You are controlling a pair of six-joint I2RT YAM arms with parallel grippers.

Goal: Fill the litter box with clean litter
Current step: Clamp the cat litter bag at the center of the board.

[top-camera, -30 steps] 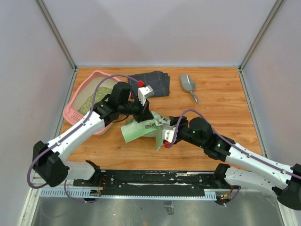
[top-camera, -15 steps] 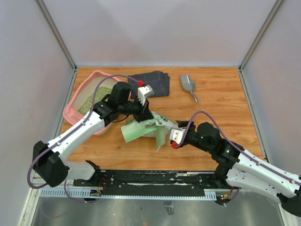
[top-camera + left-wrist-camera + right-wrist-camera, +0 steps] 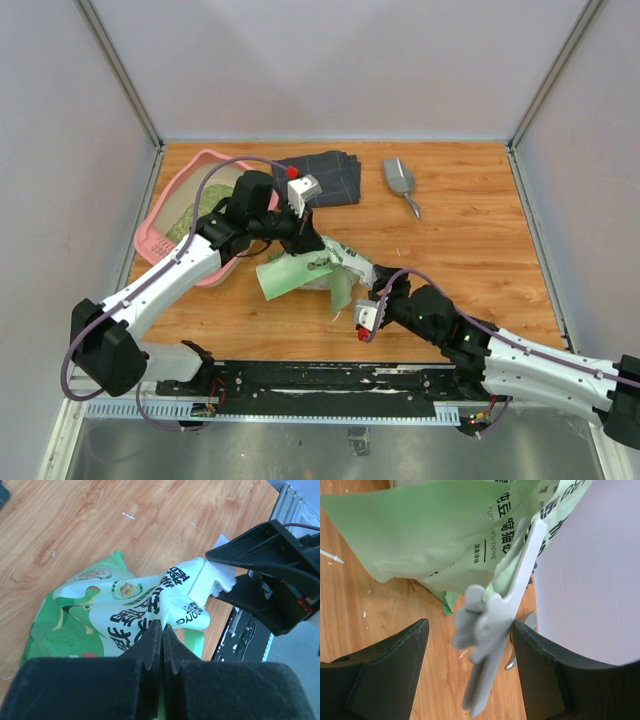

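At the far-left corner of the table (image 3: 470, 240): litter box (image 3: 160, 238), with clean litter (image 3: 192, 218) already spread over part of its floor. Near its near-right side, partly behind the left arm: green-and-white bag (image 3: 298, 276), crumpled, its upper edge lifted off the wood. Pinched on that edge: left claw (image 3: 162, 630), fully closed on the plastic. On the bag's other corner: a white clip (image 3: 495, 620), biting the film. Around the clip but not squeezing it: right claw (image 3: 469, 625), fingers spread wide, one to each side.

Changed within the last second: right claw widened and drawn back toward the near edge of the table, away from the bag. Clip left behind on the plastic. Left grip and bag hardly moved.

Likely meaning: clip let go rather than pulled off, so that corner of the bag probably pinned shut. Either a failed try at freeing the mouth for more pouring, or a re-seal with filling judged done; impossible to tell which from here.

Further off, at the far edge: dark folded cloth (image 3: 325, 178) and grey scoop (image 3: 398, 180), well apart from both claws.
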